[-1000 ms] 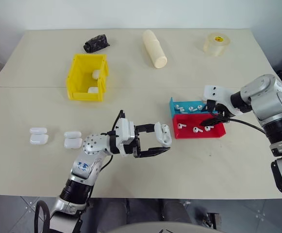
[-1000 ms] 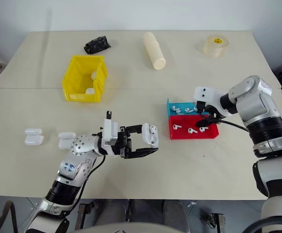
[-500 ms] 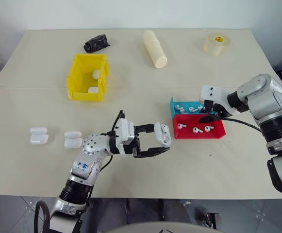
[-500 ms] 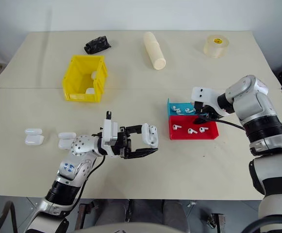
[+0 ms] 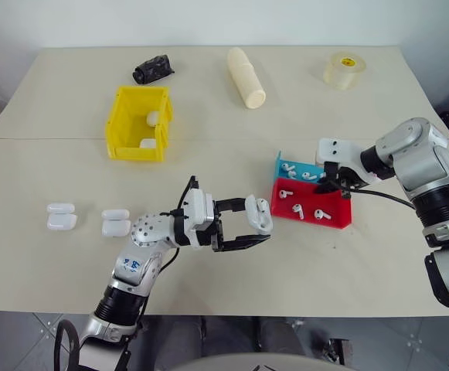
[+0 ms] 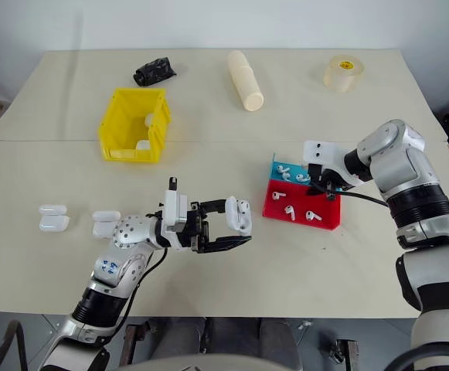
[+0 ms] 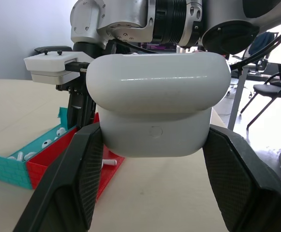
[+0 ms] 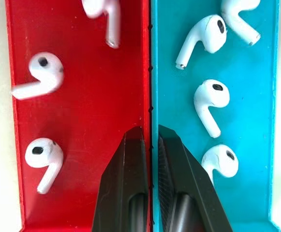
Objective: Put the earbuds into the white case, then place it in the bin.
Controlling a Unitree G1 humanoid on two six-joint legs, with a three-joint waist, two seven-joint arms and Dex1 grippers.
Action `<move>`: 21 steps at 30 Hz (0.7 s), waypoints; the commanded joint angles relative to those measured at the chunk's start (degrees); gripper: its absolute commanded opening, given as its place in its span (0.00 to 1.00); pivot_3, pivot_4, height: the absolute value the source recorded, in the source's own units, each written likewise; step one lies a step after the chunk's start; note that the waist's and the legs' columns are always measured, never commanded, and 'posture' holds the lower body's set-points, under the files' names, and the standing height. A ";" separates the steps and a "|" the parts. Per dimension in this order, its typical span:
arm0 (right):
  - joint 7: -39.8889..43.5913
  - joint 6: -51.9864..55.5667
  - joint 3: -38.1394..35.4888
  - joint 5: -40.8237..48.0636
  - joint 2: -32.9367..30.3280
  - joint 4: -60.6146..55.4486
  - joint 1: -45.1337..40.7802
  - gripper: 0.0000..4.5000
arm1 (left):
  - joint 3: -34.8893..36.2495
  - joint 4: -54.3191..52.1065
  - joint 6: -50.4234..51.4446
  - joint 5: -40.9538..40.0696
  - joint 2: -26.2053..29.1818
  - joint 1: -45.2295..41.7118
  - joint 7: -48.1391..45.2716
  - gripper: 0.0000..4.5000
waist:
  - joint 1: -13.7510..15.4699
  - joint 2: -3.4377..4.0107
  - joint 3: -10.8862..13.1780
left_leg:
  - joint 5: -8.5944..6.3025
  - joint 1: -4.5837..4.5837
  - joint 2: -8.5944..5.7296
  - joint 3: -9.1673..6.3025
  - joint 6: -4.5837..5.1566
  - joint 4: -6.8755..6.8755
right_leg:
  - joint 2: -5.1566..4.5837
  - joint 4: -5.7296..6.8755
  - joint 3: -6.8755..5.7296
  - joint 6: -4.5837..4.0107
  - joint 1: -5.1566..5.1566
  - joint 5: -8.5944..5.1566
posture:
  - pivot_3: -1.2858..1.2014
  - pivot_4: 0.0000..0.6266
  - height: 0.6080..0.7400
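Head stereo pair looks down over table point(image 5: 348, 263); wrist cams v. close, prob. sharing the trays point(image 8: 82, 96).

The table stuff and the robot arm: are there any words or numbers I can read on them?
No text here can be read.
Tape roll: a small yellow and red label on top, too small to read.
Left arm: blue marks on its grey shell, too blurred to read.
White case in the left pincer: no print, just a small round dimple.
Yellow bin, red tray, blue tray: no writing.
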 commanded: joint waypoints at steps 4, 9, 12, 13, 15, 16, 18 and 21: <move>1.81 -0.02 -1.00 0.92 -1.21 -3.56 1.53 0.06 | 0.22 -3.09 -0.38 -1.07 0.03 0.06 -0.16 0.62 | 0.01 0.00 0.00 | 0.00 0.00 0.00 0.00 0.00 0.00 | 0.00 0.00 0.00 0.00 0.00 0.00 | 0.52 0.24 1.00; 4.73 -1.39 -0.56 1.33 -4.18 -9.87 5.59 0.06 | 0.23 -3.35 -0.18 -1.15 0.17 0.17 -0.15 0.62 | 0.13 0.00 0.00 | 0.00 0.00 0.00 0.00 0.00 0.01 | 0.00 0.00 -0.01 0.00 0.01 0.00 | 0.52 0.24 1.00; 5.32 -1.85 -0.67 1.62 -5.62 -12.14 7.30 0.06 | 0.29 -3.66 0.08 -1.25 0.29 0.33 -0.13 0.62 | 0.14 0.00 0.00 | 0.00 0.00 -0.03 -0.01 0.00 0.03 | -0.04 0.00 -0.01 0.00 0.03 0.00 | 0.52 0.24 1.00; 5.47 -2.40 -0.75 1.80 -5.99 -12.56 7.68 0.06 | 0.32 -3.73 0.16 -1.29 0.33 0.36 -0.13 0.62 | 0.15 0.00 0.00 | 0.00 0.00 -0.03 -0.01 0.00 0.03 | -0.04 0.00 -0.02 0.00 0.04 0.00 | 0.52 0.24 1.00; 6.23 -3.26 -0.61 2.06 -7.08 -13.65 8.52 0.06 | 0.35 -3.82 0.29 -1.39 0.38 0.37 -0.20 0.62 | 0.12 0.00 0.00 | 0.00 0.00 -0.03 -0.01 0.00 0.02 | -0.03 0.00 -0.02 0.00 0.04 0.00 | 0.52 0.24 1.00; 6.76 -3.80 -0.53 2.30 -7.67 -14.34 9.01 0.06 | 0.36 -3.79 0.31 -1.40 0.38 0.32 -0.24 0.62 | 0.17 0.00 0.00 | 0.00 0.00 -0.03 -0.01 0.00 0.02 | -0.03 0.00 -0.02 0.00 0.04 0.00 | 0.52 0.24 1.00; 6.30 -2.95 -0.86 2.81 -7.80 -15.46 9.61 0.06 | 0.44 -3.80 0.40 -1.48 0.40 0.29 -0.29 0.62 | 0.20 0.00 0.00 | 0.00 0.00 -0.03 -0.02 0.00 0.02 | -0.03 0.00 -0.03 0.00 0.04 0.00 | 0.52 0.24 1.00; 6.93 -2.81 -0.82 3.76 -8.98 -18.02 11.40 0.06 | 0.49 -3.82 0.54 -1.62 0.38 0.29 -0.29 0.62 | 0.19 0.00 0.00 | 0.00 0.00 -0.03 -0.01 0.00 0.02 | -0.03 0.00 -0.02 0.00 0.05 0.00 | 0.52 0.24 1.00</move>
